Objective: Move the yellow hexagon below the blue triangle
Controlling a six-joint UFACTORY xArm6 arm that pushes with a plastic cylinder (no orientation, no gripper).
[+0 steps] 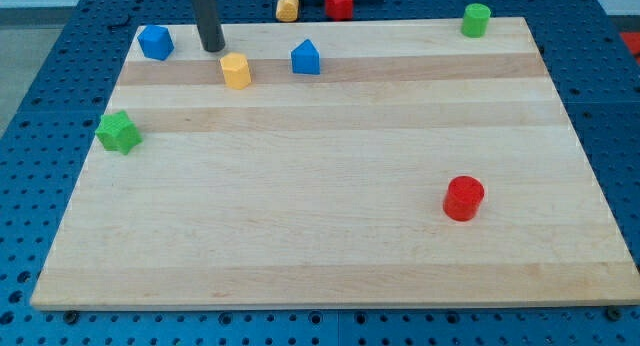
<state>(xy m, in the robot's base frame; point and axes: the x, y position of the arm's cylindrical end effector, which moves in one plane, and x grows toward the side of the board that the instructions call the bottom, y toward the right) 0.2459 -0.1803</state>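
Note:
The yellow hexagon [236, 71] sits near the board's top edge, left of centre. The blue triangle [305, 58] stands to its right, a little higher in the view, with a small gap between them. My tip [212, 48] touches the board just up and left of the yellow hexagon, close to it but apart. The rod rises out of the view's top.
A blue block [155, 42] sits at the top left corner. A green star [119, 133] lies at the left edge. A green cylinder [476, 20] stands top right, a red cylinder [464, 198] lower right. A yellow block [288, 5] and a red block [340, 3] lie off the wooden board [330, 256] at the top.

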